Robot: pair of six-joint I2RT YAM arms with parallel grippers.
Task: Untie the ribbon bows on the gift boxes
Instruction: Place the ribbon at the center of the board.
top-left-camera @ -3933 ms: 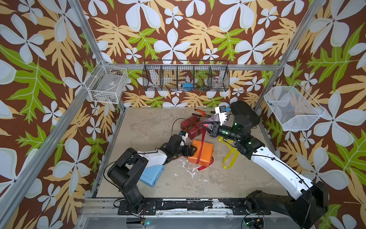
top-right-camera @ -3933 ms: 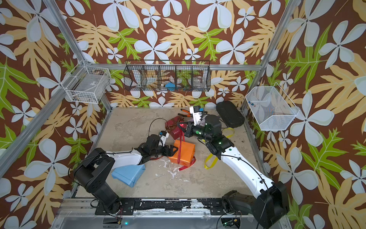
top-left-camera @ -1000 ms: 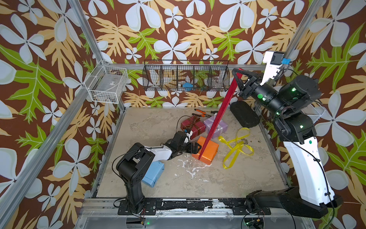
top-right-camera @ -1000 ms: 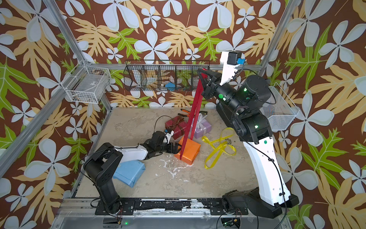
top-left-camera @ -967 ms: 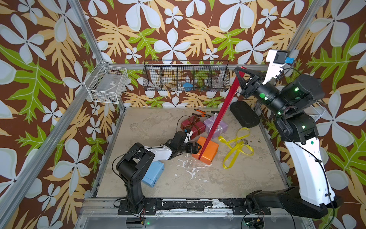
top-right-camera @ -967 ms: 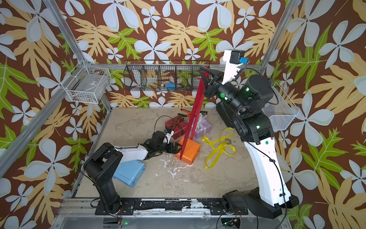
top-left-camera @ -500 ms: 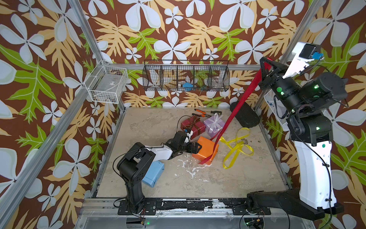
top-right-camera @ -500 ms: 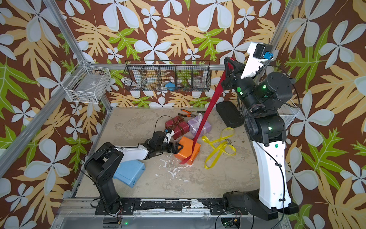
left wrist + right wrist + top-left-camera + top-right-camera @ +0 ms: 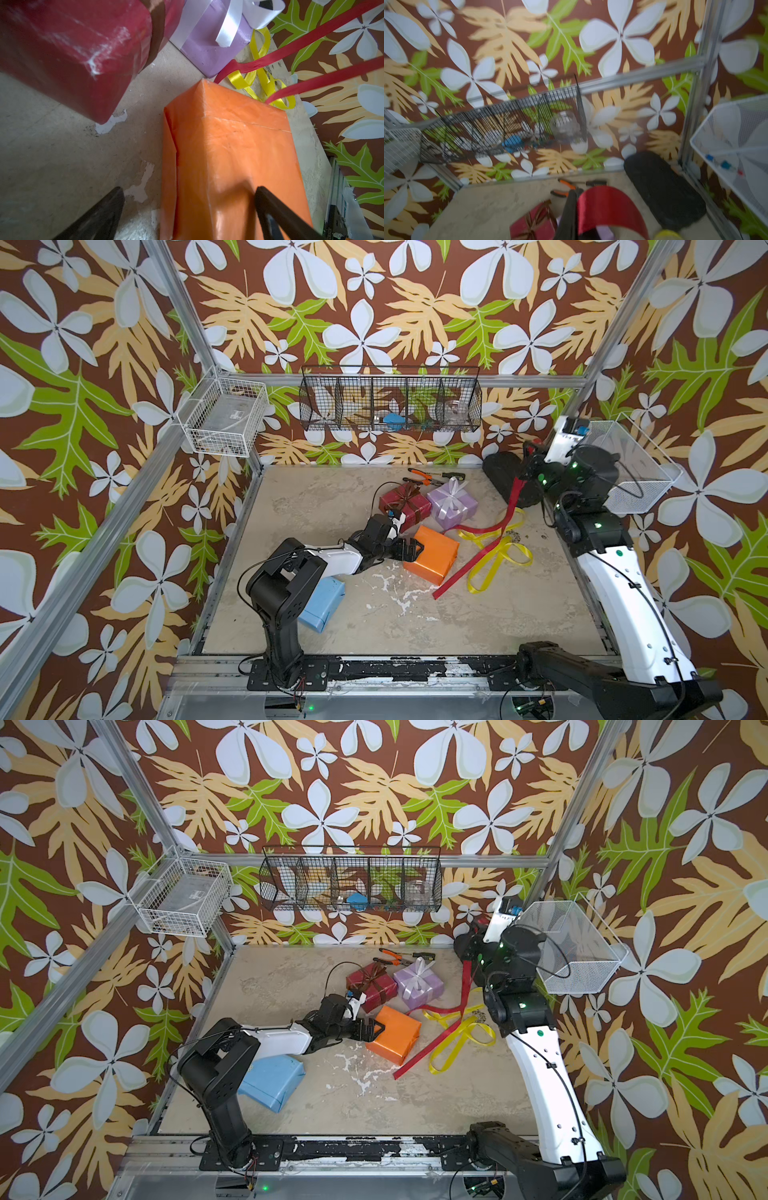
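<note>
The red ribbon (image 9: 457,577) has slid clear of the orange box (image 9: 432,553) and sags on the desk (image 9: 332,497) right of centre, a fold partway along it pinched tight in the right jaws, left jaws spread wide, empty, astride that box's edge: this one's untied.

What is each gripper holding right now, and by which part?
The right gripper pinches the red ribbon at a fold partway along it. The left gripper is open at the orange box's edge, holding nothing.
</note>
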